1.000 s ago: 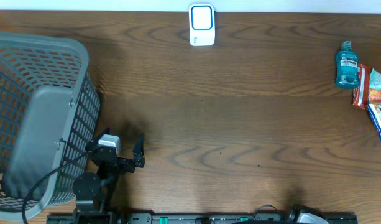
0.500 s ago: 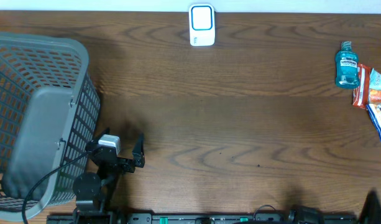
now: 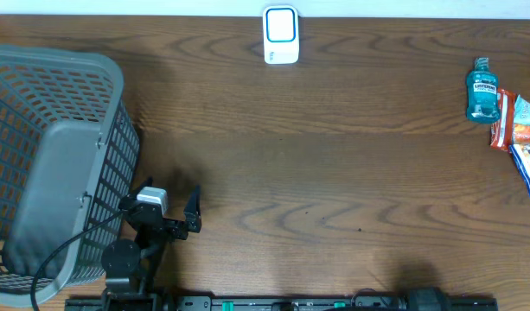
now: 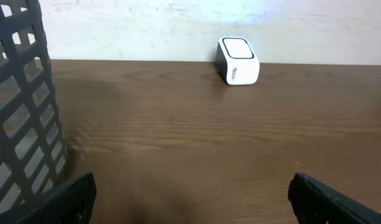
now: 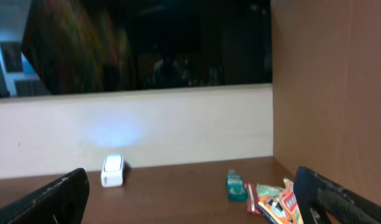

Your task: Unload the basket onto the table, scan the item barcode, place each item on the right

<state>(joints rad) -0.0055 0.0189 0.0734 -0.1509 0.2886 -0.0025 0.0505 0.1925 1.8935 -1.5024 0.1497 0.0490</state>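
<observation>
Left gripper (image 4: 191, 196) spread wide, empty, beside basket (image 3: 57, 164). Right gripper (image 5: 193, 196) wide, empty. Scanner (image 3: 281, 34) at far edge; mouthwash bottle (image 3: 482, 89) touching packets (image 3: 517, 130), possibly snacks

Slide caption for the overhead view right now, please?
Left gripper open beside the grey basket; scanner at the far edge; mouthwash bottle and snack packets far right.

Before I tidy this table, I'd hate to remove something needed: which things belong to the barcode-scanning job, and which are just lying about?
For the job:
white barcode scanner
blue mouthwash bottle
snack packets beside it, likely items to scan

Lying about:
grey plastic basket at the left, probably not needed for the scanning itself
</observation>
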